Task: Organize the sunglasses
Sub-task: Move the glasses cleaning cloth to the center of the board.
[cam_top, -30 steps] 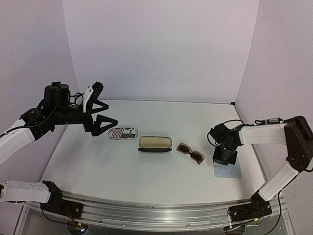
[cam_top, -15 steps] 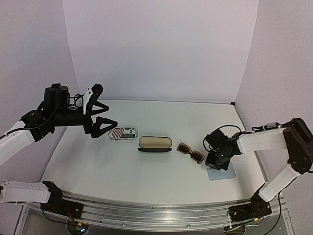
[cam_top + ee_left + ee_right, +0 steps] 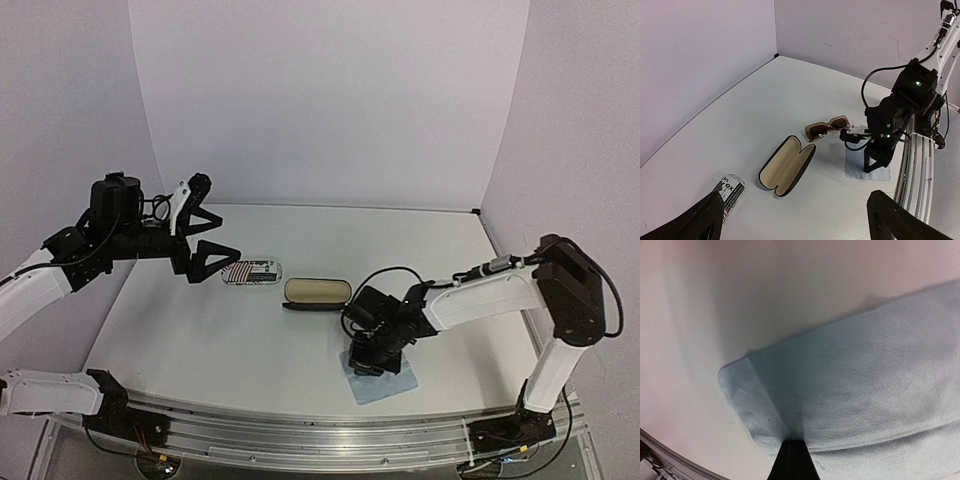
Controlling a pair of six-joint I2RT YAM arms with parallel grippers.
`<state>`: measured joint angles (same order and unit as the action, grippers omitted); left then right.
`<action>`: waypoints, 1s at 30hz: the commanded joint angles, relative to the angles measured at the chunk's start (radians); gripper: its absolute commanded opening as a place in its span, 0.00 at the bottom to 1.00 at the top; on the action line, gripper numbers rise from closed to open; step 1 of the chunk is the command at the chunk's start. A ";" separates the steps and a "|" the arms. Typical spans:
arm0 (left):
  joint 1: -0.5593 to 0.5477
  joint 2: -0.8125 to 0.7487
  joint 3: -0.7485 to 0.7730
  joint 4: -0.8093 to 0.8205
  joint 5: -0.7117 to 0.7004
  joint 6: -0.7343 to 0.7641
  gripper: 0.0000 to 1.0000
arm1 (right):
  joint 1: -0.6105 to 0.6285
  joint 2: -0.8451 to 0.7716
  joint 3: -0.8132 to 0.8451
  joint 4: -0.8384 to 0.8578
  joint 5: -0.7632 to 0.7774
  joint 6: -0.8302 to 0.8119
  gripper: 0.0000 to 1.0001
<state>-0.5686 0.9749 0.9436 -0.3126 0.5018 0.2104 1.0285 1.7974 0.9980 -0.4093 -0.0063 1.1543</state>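
On the table (image 3: 200, 340) in the top view, the closed case (image 3: 251, 271) lies left of centre, with the open case (image 3: 318, 292) just right of it, apart. The cloth (image 3: 385, 385) lies lower right of the open case, under the right tool (image 3: 368, 364). The left tool (image 3: 225, 235) hangs upper left of the closed case. In the left wrist view, the sunglasses (image 3: 826, 128) lie upper right of the open case, apart from it.

brown sunglasses (image 3: 826, 128) — hidden in top view
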 commanded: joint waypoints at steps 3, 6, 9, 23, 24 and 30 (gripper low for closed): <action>0.001 -0.027 0.013 0.023 -0.026 0.041 1.00 | 0.019 0.269 0.270 -0.011 -0.089 -0.103 0.00; 0.002 -0.026 0.018 0.022 -0.043 0.065 1.00 | 0.020 0.360 0.419 -0.011 -0.098 -0.152 0.00; 0.001 -0.023 0.015 0.014 -0.028 0.091 1.00 | 0.020 0.440 0.546 -0.011 -0.121 -0.178 0.00; -0.041 0.166 -0.051 -0.237 0.246 0.398 0.74 | 0.017 0.085 0.494 -0.003 -0.278 -0.751 0.56; -0.065 0.189 -0.060 -0.239 0.218 0.419 0.72 | 0.017 0.038 0.422 -0.002 -0.305 -0.850 0.58; -0.253 0.336 -0.165 -0.103 -0.005 0.551 0.70 | 0.013 -0.174 0.101 0.004 -0.396 -1.527 0.62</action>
<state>-0.7327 1.2278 0.8363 -0.4877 0.6241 0.6297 1.0424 1.6766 1.2503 -0.3798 -0.2892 0.1967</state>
